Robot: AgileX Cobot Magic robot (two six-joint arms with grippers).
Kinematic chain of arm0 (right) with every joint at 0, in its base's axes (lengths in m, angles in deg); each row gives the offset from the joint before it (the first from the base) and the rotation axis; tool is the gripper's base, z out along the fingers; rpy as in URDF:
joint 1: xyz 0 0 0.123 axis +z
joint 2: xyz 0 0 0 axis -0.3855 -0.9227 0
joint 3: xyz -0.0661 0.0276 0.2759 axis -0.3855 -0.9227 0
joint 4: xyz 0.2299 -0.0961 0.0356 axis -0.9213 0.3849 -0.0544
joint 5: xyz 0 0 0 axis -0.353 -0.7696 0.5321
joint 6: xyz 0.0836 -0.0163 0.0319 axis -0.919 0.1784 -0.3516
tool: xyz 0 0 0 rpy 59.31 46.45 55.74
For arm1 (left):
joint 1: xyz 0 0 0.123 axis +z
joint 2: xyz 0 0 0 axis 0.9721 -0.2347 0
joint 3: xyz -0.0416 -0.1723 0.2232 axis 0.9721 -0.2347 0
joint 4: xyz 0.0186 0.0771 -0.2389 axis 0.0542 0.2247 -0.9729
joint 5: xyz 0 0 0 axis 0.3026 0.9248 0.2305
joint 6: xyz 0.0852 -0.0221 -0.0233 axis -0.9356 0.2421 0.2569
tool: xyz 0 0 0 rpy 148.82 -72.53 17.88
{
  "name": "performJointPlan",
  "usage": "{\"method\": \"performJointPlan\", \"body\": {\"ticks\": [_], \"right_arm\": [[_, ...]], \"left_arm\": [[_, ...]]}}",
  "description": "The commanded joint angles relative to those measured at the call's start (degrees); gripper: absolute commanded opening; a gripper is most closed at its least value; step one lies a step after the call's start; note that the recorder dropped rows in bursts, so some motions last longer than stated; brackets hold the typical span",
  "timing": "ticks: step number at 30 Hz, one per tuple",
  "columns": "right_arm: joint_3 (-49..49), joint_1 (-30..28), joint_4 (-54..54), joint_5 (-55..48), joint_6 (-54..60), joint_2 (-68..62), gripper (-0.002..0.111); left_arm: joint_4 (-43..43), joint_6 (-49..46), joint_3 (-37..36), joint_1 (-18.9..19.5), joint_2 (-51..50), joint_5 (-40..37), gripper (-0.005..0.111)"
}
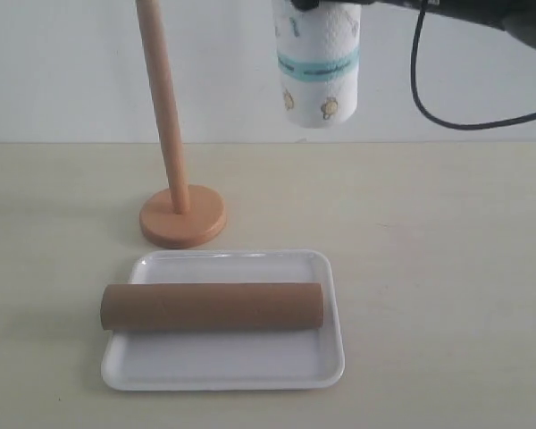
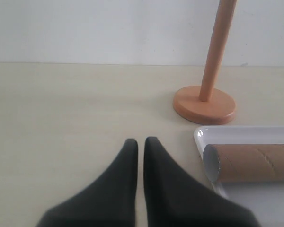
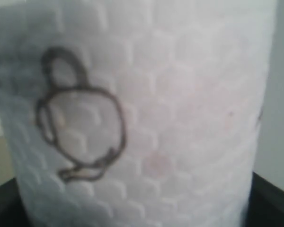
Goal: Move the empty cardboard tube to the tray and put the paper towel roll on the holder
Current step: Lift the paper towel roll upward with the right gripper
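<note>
Left of the holder [image 1: 165,125], outside the exterior view: left gripper [image 2: 141,142], fingers pressed together with nothing between them, well above the table [image 2: 61,104], tips just short of the tray's corner. Judged idle, and kept to that side so as not to crowd the pole.

At the holder itself: round base flat on the table, thin pole upright and bare, top cut off by the exterior view. Judged ready to receive.

In front of the holder and slightly to its right: tray [image 1: 232,375], near the base but apart from it. Across the tray, lengthwise: empty cardboard tube [image 1: 213,307], lying on its side, left end at or just over the rim, right end inside. First half of the task judged done. Some risk of rolling, given the round body.

Right of the holder, high above the table: paper towel roll [image 1: 319,71], hanging upright, teal band around its middle, well clear of the pole. Right gripper [image 1: 325,4] clamped on its upper end, fingers spread wide round it; only dark edges shown in the right wrist view. Held upright and high, by judgement, for carrying over the pole's tip and lowering onto it. Alignment of core to pole judged the critical point.
</note>
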Motion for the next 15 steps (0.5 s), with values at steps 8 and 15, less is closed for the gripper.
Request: {"method": "performJointPlan", "body": {"ticks": [8,15], "right_arm": [[12.5,14.2,-8.2,-8.6,6.0,2.5,0.000],[28.1,16.0,-13.0,-13.6,6.1,-4.0,0.000]], "left_arm": [[0.2,-0.3,-0.2,0.2,0.2,-0.1,0.004],[0.2,-0.3,-0.2,0.2,0.2,-0.1,0.004]]}}
